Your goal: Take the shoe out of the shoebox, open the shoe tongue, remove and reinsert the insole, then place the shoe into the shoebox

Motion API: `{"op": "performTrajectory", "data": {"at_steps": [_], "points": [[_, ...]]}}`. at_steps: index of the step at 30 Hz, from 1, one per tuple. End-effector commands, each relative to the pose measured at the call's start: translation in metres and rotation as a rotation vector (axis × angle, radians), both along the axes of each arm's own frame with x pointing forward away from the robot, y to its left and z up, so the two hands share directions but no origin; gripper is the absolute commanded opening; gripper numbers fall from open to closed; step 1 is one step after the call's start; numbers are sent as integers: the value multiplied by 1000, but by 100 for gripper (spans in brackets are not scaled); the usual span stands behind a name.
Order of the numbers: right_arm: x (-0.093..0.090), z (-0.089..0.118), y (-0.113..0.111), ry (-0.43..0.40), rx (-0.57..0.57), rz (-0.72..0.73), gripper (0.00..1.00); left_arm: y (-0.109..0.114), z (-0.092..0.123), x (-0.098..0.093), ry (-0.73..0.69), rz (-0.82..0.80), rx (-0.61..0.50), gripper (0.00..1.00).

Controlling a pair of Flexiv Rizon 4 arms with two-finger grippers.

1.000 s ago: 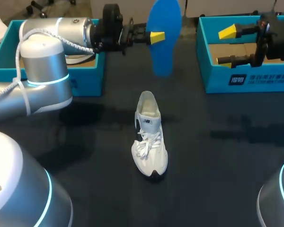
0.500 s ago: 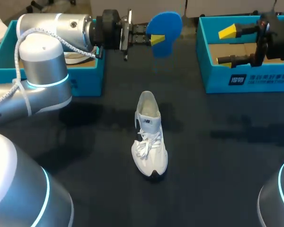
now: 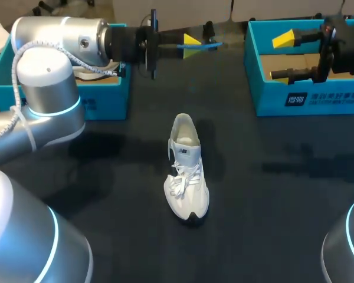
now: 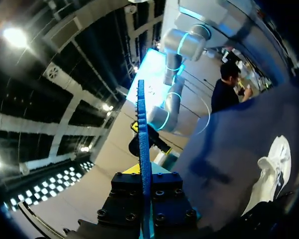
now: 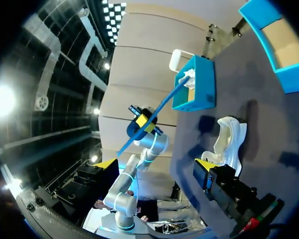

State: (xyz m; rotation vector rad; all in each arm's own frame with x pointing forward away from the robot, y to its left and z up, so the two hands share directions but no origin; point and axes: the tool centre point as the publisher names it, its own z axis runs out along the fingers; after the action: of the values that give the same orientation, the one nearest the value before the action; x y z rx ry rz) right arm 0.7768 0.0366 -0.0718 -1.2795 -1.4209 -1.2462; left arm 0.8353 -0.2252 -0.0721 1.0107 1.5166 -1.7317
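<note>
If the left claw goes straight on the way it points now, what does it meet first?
Likely the right claw, open above the right shoebox: the left wrist view shows it straight ahead, beyond the held insole. Depth is unclear; the box's wall might come first.

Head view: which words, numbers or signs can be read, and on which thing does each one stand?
Right shoebox, front wall: a black square sign with white characters and two rows of dark characters, too small to read.
Left shoebox, front wall: faint dark print, too blurred to read.
Shoe, side: a small dark mark, not readable.
Insole: seen edge-on, no print shows.
</note>
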Motion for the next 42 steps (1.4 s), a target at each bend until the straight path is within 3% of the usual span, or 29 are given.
{"op": "performTrajectory", "data": {"at_steps": [1,12,23,32,42], "points": [[0,-1,1,0,-2,-2,100,2,1,-6,-456,54,-29,0],[0,-1,1,0,-2,-2,100,3,-1,-8,-545,84,-24,0],[0,-1,1,0,-2,-2,100,3,-4,-13,-444,66,-26,0],[3,3,6,-15,-3,-23,100,2,-7,-15,-524,70,-15,0],[11,6,25,-6,-7,-26,100,-14,-11,-11,-605,85,-11,0]]}}
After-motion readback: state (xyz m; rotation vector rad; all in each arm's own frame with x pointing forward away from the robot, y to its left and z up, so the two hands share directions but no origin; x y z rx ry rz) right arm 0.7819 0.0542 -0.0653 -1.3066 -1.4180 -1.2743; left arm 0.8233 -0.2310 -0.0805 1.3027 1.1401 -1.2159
